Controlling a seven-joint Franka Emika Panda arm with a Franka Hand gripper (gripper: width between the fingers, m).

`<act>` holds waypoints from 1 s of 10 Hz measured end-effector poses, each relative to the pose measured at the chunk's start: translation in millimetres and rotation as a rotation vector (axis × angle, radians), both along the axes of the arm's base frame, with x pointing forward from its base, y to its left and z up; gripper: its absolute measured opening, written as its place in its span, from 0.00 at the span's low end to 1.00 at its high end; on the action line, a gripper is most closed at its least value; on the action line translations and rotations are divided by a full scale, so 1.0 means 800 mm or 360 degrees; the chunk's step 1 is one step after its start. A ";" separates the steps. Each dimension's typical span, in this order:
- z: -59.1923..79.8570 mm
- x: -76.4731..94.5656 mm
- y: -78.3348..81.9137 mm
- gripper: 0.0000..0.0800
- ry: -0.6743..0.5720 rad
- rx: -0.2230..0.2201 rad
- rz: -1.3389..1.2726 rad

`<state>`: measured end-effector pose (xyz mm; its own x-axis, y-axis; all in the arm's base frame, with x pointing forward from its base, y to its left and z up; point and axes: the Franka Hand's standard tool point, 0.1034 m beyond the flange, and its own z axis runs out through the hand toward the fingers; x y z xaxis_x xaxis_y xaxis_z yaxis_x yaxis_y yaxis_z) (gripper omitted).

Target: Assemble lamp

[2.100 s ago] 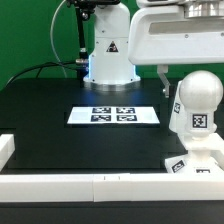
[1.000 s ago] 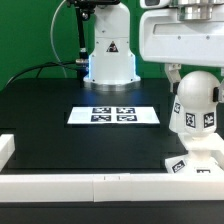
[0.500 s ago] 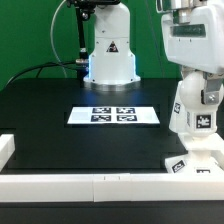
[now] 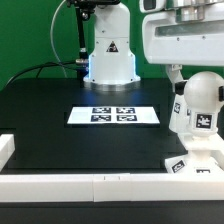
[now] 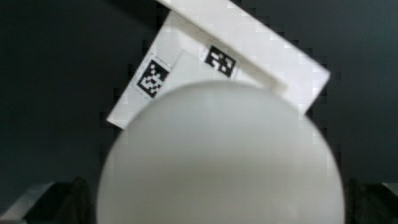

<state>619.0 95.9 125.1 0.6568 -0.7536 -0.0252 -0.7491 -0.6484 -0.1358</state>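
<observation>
Two lamp parts are in sight. The round white bulb (image 4: 204,98) sits on top of the stem of the flat square base (image 4: 186,164). Both stand on the black table (image 4: 40,110), to the exterior view's right of the marker board (image 4: 113,114) and a little nearer the front rail (image 4: 60,186) than the board is. I see no shade anywhere.

The gripper (image 4: 198,80) hangs right over the bulb. One dark finger (image 4: 177,77) reaches down beside the bulb, on the side that faces the marker board. The other finger is partly cut off at the right edge of this view. From the wrist view the bulb fills almost everything, and the blurry dark fingers (image 5: 50,200) show on both sides of it. They sit around the bulb, but I cannot tell if they are squeezing it or just near it.

I think the job right now is to fix the bulb onto the stem. To do it well, the gripper should stay right over the middle of the bulb, so both fingers press the same amount. It should hold the bulb around its widest part, because a round smooth ball can slip out. Any turning should be slow and straight up and down, so the bulb does not tip. The base is braced against the white rails, but a hard push sideways could slide it toward the marker board.
</observation>
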 end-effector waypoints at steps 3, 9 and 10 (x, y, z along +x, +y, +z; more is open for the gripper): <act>0.000 0.001 -0.005 0.87 -0.0023 -0.0026 0.0209; -0.005 0.000 -0.006 0.72 -0.0086 -0.0215 0.0977; -0.006 0.000 -0.006 0.72 -0.0077 -0.0202 0.0841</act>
